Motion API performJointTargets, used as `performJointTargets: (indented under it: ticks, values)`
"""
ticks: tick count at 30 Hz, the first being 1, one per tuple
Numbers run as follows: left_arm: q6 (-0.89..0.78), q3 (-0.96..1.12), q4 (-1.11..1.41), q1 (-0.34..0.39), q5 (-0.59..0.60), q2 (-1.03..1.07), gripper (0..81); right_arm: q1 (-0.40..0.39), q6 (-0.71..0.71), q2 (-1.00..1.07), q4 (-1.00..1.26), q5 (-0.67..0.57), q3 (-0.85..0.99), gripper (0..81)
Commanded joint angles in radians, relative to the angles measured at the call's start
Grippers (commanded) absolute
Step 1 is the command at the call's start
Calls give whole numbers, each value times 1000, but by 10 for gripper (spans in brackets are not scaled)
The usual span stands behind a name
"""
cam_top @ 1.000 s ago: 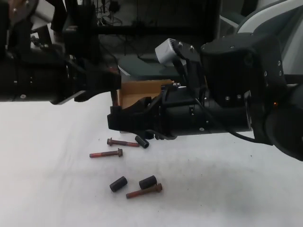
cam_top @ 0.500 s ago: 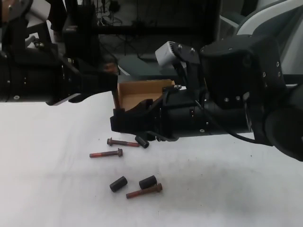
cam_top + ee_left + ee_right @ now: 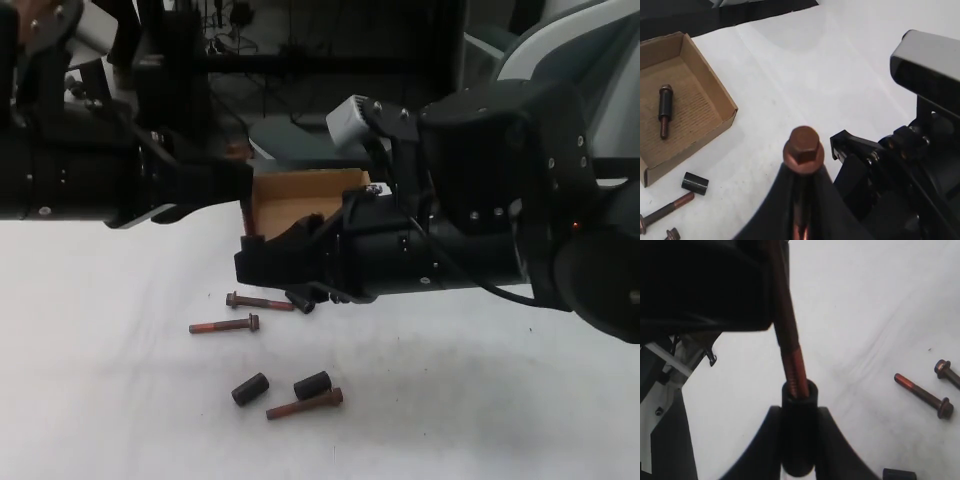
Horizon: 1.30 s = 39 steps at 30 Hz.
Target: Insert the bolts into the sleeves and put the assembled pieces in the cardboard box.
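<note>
The left tool [image 3: 804,169] is closed on a bolt [image 3: 804,150]. The bolt's head sticks out past the fingers. The right tool [image 3: 799,412] is closed on a sleeve [image 3: 799,437]. The two tools meet in the air just in front of the box [image 3: 300,186], above the worktop [image 3: 480,400]. The tip of the bolt sits just inside the mouth of the sleeve. Most of the bolt is outside it.

Over the last second both arms have moved only a tiny bit at the place where they meet. Nothing on the worktop has moved. I think this means the arms are lining the two parts up slowly and have only begun the push. The bolt needs to go all the way in before this piece can go in the box.

One done piece [image 3: 664,107] lies in the box already. Three loose bolts [image 3: 225,325] and three loose sleeves [image 3: 250,388] lie on the worktop near the box. So there is a lot left to do.
</note>
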State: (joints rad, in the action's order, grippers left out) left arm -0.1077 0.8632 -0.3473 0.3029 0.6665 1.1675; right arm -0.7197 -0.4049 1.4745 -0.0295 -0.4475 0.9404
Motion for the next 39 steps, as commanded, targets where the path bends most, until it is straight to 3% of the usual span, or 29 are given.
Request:
performJointTargets:
  ticks: [1, 26, 30, 32, 36, 39]
  values:
    - [12, 1, -23, -2, -8, 23, 17, 3, 4, -17, 80, -11, 39, 6]
    - [-27, 1, -38, -2, -8, 27, 17, 3, 45, -17, 68, -23, 94, 6]
    - [-21, 1, -23, -2, 38, 27, 13, 3, 45, -17, 68, -23, 94, 6]
    - [-16, 1, -1, -2, 83, 27, 171, 3, 45, -17, 68, -23, 94, 6]
    - [-50, 1, 41, -2, 83, 27, 700, 3, 44, -17, 65, -23, 94, 6]
    - [-94, 1, 41, -2, 76, 27, 700, 3, 44, -17, 65, -23, 94, 6]
